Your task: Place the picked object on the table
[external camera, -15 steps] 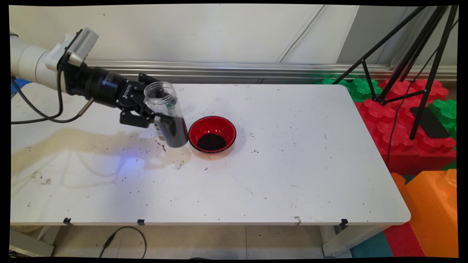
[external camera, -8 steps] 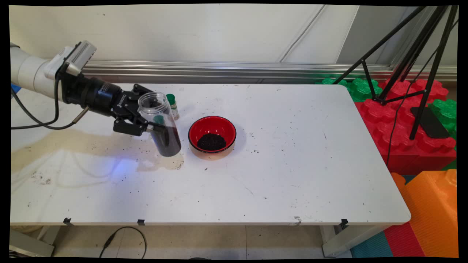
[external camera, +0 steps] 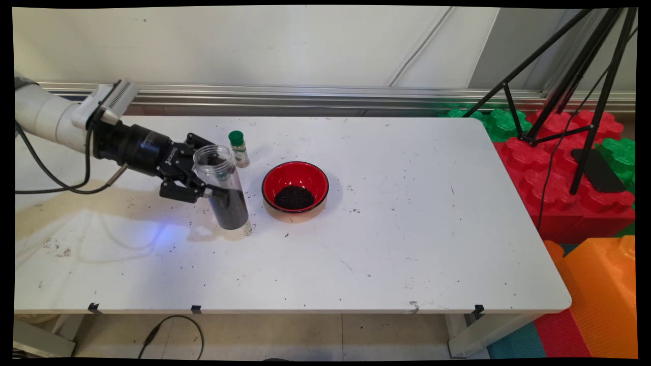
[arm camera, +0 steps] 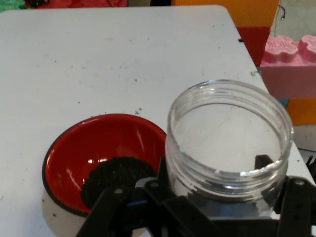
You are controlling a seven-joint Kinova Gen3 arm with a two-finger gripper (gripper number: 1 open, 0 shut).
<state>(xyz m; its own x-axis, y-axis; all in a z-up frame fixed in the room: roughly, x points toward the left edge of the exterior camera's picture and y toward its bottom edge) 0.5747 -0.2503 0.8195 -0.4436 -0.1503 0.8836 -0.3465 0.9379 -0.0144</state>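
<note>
Mostly upright: jar held beside bowl

White table (external camera: 386,244), scuffed, with the arm's tan shadow across its left part and dark specks scattered around the middle. Pale wall behind with a metal rail along its foot. Right of the table: big red, green and orange blocks (external camera: 569,203), and a black tripod (external camera: 574,101) standing on them.

Red bowl (external camera: 295,186) sits left of table centre; a small heap of dark grains lies in its bottom. Just to its left, apart from it, a clear jar (external camera: 222,185), lidless, its lower half filled with the same dark stuff, upper half empty. Small bottle (external camera: 237,148) with green cap stands upright behind jar and bowl, toward the wall.

Gripper (external camera: 211,184) comes in from the left, fingers closed on the jar's middle from either side. Jar's long axis near vertical, mouth up and leaning a little left, toward the arm. Base at or just above the table; contact hard to judge from the main view.
</note>
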